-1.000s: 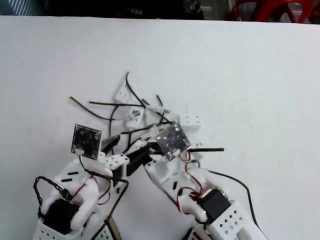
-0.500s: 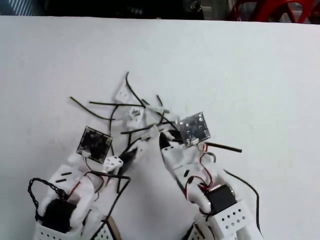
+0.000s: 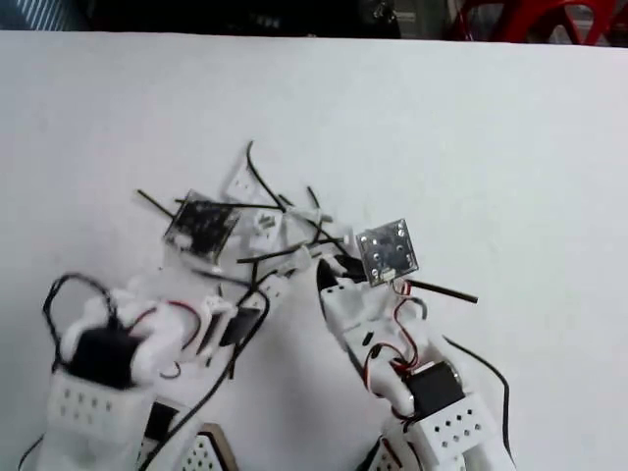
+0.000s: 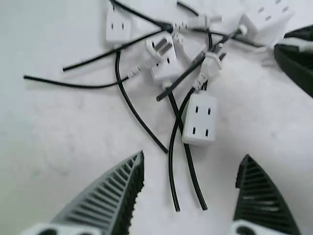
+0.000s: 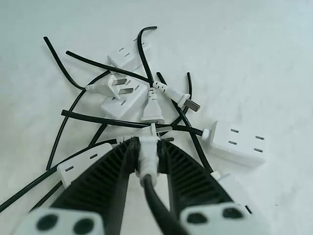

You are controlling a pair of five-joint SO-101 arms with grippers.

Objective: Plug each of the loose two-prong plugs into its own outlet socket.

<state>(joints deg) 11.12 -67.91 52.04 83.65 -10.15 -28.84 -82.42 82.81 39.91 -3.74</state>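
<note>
White tabletop (image 3: 510, 147) runs back to a dark strip of room at twelve o'clock in the high view. Near the table's middle, a little toward nine o'clock, lies a heap of plugs and outlets (image 3: 263, 224), all white with black cords. The left arm (image 3: 108, 353) comes in from seven o'clock and the right arm (image 3: 392, 339) from five o'clock. Both wrists sit over the heap's near side.

From the left wrist, the left gripper (image 4: 191, 157) hangs spread wide, with nothing between its ribbed fingers (image 4: 115, 193). Just beyond the tips a four-slot outlet block (image 4: 199, 120) lies flat, with two cords running past it. Farther off, a loose two-prong plug (image 4: 157, 45) rests against another outlet (image 4: 167, 67).

From the right wrist, the right gripper (image 5: 147, 142) is clenched on a held plug (image 5: 146, 159), whose cord trails back between the fingers. A side outlet block (image 5: 237, 142) lies near the tips but apart from them. A bare-pronged plug (image 5: 110, 88) lies deeper in the heap.
</note>
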